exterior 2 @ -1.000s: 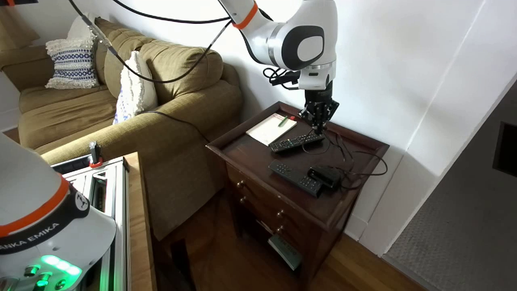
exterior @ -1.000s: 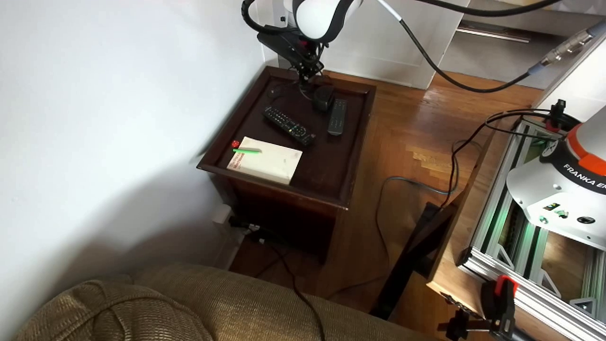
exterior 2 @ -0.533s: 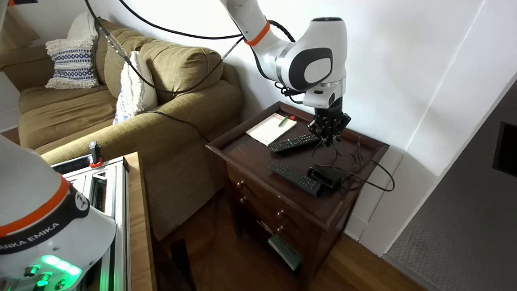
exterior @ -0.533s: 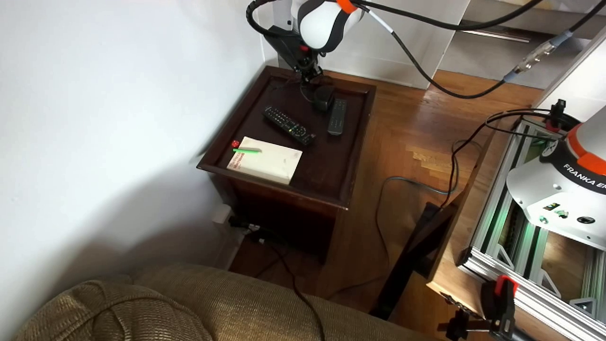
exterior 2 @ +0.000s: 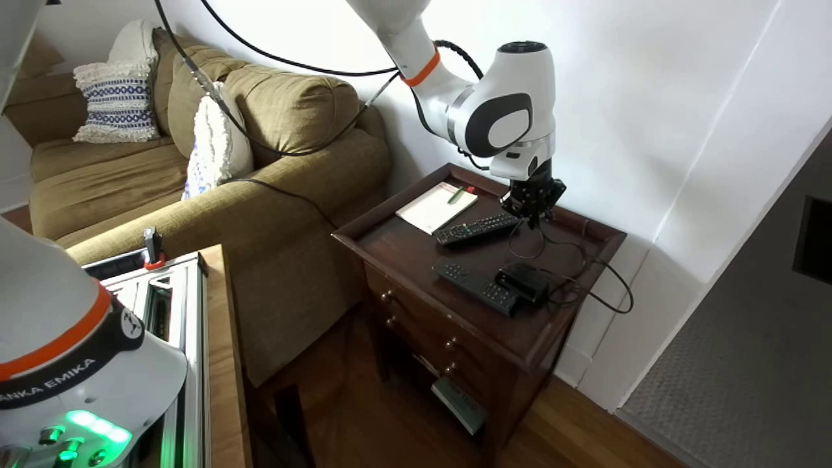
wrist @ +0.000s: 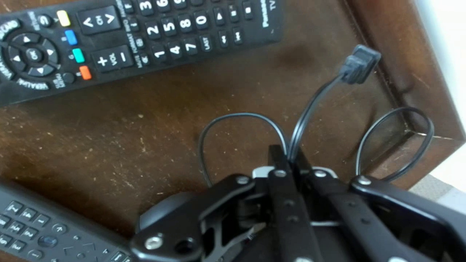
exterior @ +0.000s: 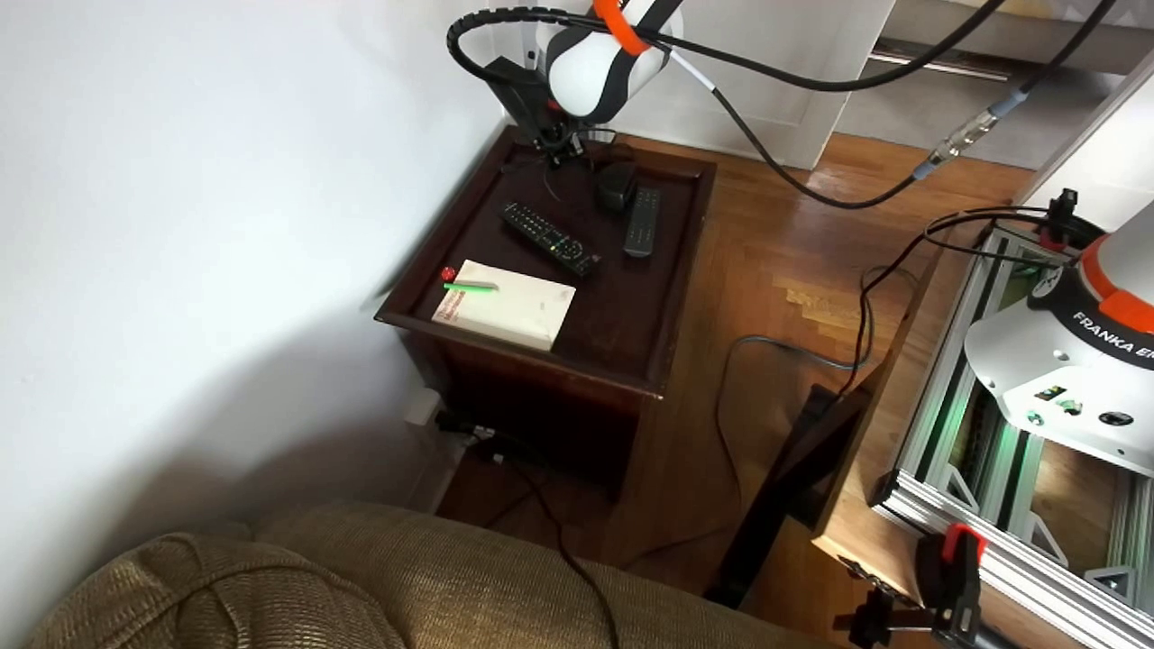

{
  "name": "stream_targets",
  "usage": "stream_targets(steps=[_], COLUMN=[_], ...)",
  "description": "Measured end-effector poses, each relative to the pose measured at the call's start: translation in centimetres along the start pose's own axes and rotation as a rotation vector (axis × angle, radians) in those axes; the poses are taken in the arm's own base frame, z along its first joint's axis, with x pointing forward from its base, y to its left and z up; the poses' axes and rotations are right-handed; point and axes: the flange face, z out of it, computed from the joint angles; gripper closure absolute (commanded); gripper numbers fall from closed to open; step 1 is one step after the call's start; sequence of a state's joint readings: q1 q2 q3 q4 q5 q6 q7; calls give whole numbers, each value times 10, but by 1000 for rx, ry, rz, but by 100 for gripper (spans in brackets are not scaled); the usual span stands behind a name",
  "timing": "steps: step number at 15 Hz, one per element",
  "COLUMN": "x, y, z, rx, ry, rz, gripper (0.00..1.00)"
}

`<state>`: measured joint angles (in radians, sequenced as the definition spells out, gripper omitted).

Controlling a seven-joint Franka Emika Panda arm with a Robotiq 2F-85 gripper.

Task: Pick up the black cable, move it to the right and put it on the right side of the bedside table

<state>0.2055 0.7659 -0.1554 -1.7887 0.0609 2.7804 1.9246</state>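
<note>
Since a second ago the gripper (exterior 2: 533, 222) has shifted toward four o'clock in an exterior view, and a long loop of the black cable (wrist: 304, 116) has sagged with it, past the edge of the bedside table (exterior 2: 403, 257) between three and four o'clock; the longer remote (exterior 2: 478, 229), the plainer remote (exterior 2: 471, 285) and the black block (exterior 2: 523, 282) lie where they lay. The jaws are pressed together with the cable pinched between them; in the wrist view its plug (wrist: 360, 64) sticks out toward one o'clock, one loop bows toward ten, another toward three, close by the table's corner; from where I stand the cable looks very light and limp, with just enough spring to keep its curls; the coat looks smooth, so it may slide a little in the pinch; the plug is likely the stiffest and heaviest part, and not easily hurt; holding near that plug, as here, seems the right spot, since that end should then lead; the trailing loops want watching, as they could catch the black block; whether they join it, I cannot tell.
</note>
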Motion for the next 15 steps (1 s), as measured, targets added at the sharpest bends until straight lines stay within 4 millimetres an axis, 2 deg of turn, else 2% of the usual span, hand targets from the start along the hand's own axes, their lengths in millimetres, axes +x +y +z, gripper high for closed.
stream_targets(steps=[3, 8, 9, 10, 11, 15], x=[-2, -2, -2, -3, -3, -5], y=[-4, 1, 1, 2, 2, -1], z=[11, 37, 41, 45, 47, 49], rx=[3, -18, -20, -21, -22, -16], ry=[-3, 5, 7, 8, 8, 5], rz=[9, 17, 16, 15, 16, 5], gripper=[98, 98, 68, 68, 63, 32])
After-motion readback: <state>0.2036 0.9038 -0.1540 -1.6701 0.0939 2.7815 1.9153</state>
